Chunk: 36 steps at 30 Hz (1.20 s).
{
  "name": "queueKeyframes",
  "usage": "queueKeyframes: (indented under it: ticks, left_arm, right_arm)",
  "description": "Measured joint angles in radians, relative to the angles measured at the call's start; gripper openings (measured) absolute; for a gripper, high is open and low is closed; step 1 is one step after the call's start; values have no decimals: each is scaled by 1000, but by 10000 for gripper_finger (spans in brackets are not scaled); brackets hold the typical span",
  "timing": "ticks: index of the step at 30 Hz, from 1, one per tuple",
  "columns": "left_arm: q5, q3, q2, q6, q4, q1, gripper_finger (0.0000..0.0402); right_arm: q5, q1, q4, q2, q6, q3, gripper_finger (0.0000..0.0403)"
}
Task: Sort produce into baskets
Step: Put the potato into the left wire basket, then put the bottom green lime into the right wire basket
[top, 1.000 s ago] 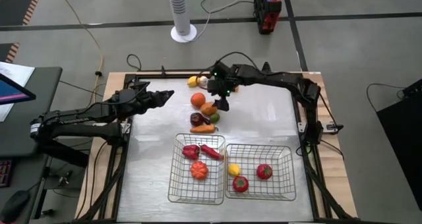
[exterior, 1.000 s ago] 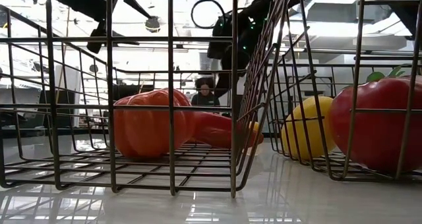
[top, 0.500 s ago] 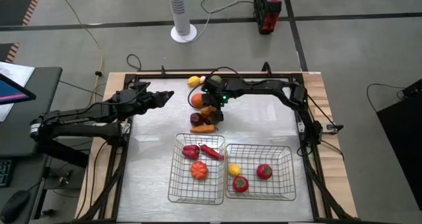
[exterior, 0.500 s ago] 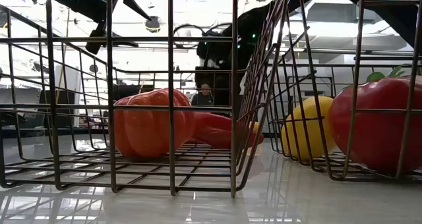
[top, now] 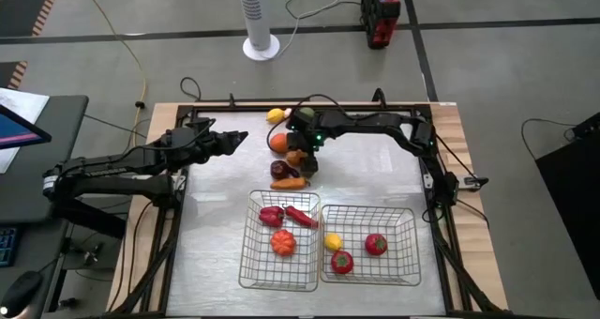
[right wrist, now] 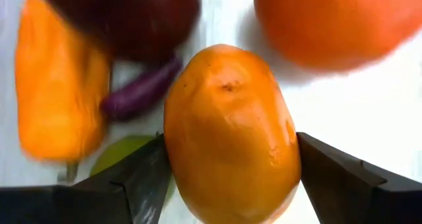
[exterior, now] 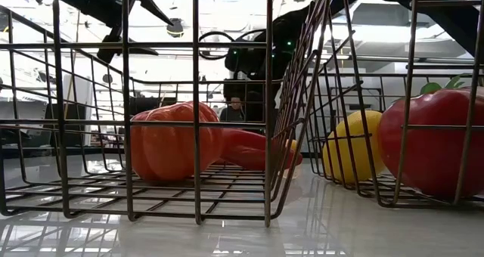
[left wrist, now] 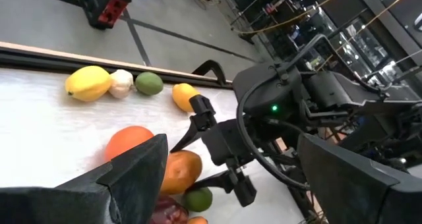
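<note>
Your right gripper [right wrist: 231, 184] straddles the orange fruit [right wrist: 231, 135] at the table's far middle, fingers [right wrist: 339, 178] spread either side, its long axis running straight ahead between them; left gripper [top: 234, 138] waits open, farther off beside the pile.

Robot lab: concrete floor [top: 525, 66], cables, tower fan [top: 256, 14], 2 arms.

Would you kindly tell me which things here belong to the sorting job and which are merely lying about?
Job: loose produce mid-table; orange fruit between the right gripper jaws; two wire baskets holding sorted pieces; left gripper waiting, open.

Lying about: white tower fan, red device, floor cables.
</note>
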Motion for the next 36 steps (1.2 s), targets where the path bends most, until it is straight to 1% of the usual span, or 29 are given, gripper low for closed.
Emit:
queueKeyframes:
  ticks: [6, 10, 13, 17, 22, 27, 30, 34, 36]
  left_arm:
    - [-5, 0, 0, 0, 1, 0, 324]
    - [-28, 0, 0, 1, 2, 0, 324]
    - [-42, 0, 0, 1, 2, 0, 324]
    - [-62, 0, 0, 1, -1, 0, 324]
    - [-67, 0, 0, 1, -1, 0, 324]
    - [-69, 0, 0, 1, -2, 0, 324]
    - [-72, 0, 0, 1, -2, 1, 324]
    - [-72, 0, 0, 1, -3, 1, 324]
    - [-71, 0, 0, 1, -3, 1, 324]
  right_arm:
    - [-6, 8, -173, -30, -1, 117, 323]
    - [-107, 29, -237, -79, -1, 207, 323]
    - [-131, 65, -238, -113, 23, 246, 323]
    - [-151, 130, -256, -147, 31, 265, 331]
    - [-236, 208, -311, -179, 26, 276, 334]
    - [-247, 264, -304, -174, 33, 278, 336]
    - [-248, 287, -303, -168, 55, 276, 353]
    - [-259, 300, -304, -158, 75, 275, 389]
    - [-262, 293, -307, -158, 91, 275, 396]
